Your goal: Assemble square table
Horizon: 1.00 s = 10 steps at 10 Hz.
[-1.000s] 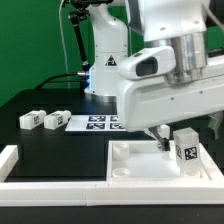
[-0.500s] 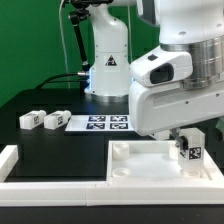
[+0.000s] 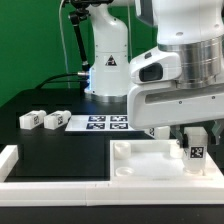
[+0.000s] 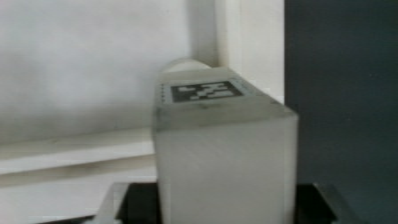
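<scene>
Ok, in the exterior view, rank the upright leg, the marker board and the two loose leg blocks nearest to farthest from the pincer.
1. upright leg, held in the pincer.
2. marker board, mid-table.
3. inner leg block, just off the board toward the exterior view's left.
4. outer leg block, farthest that way.

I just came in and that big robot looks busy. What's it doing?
The robot arm is building a square table. Its end effector sits around the top of one leg block, which stands upright in a corner of the white tabletop slab. I can't tell whether it is squeezing the leg. Two more leg blocks lie on the black table, beside the marker board.
</scene>
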Tool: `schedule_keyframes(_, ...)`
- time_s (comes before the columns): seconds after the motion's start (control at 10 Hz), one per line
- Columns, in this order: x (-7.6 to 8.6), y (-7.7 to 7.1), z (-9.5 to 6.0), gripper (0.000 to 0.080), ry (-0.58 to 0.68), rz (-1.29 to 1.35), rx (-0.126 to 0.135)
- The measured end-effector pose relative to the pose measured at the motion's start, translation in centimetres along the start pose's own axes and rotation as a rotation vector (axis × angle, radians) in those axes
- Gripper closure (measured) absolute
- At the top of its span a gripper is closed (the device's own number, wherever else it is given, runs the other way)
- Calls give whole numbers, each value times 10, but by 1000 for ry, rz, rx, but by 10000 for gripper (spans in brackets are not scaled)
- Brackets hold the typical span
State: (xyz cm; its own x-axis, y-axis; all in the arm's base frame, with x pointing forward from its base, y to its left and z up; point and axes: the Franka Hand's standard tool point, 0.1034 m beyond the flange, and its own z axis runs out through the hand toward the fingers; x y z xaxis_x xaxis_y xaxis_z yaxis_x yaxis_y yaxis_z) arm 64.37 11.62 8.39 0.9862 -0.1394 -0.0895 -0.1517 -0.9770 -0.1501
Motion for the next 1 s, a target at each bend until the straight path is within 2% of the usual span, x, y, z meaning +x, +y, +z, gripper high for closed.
schedule_keyframes(0.2,5,6,2,495,45,192,6)
schedule_keyframes(0.6,6,11,2,497,36,581,29)
schedule_keyframes(0.7,5,13,2,496,29,746,44)
schedule_keyframes(1.0,0,12,2,496,29,989,50)
